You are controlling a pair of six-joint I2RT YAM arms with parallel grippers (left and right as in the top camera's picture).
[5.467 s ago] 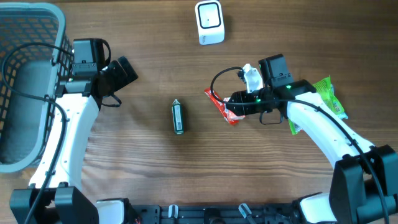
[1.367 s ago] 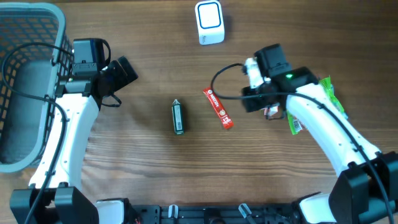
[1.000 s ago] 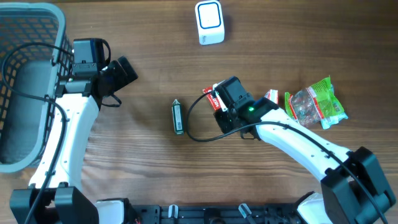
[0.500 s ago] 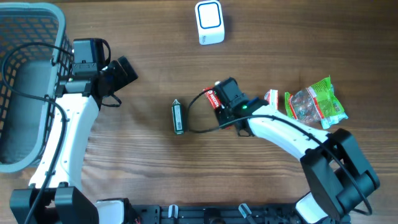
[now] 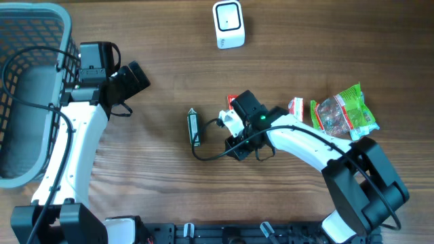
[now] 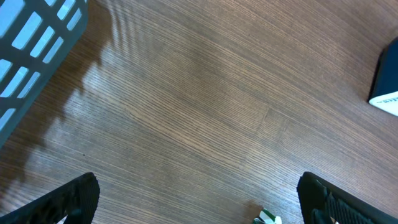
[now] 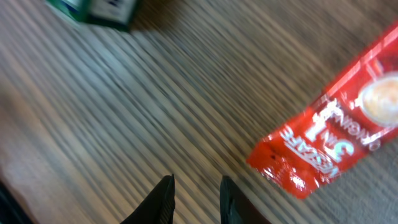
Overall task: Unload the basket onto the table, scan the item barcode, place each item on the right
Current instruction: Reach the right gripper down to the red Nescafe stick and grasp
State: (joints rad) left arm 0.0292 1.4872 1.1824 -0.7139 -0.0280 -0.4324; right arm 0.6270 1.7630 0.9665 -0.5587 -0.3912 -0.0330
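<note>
Red sachet [image 7: 329, 124] flat on table [image 7: 155, 106], near right gripper [image 7: 194, 199]

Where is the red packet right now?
The red packet lies in the middle, right of the green packet; overhead, only its corner peeks out from under the right arm. The right wrist view shows it up and right of the claw.

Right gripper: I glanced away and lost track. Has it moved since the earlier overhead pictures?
Yes. The right gripper has swung left, away from the green snack bag and closer to the dark stick pack, which lay still.
</note>
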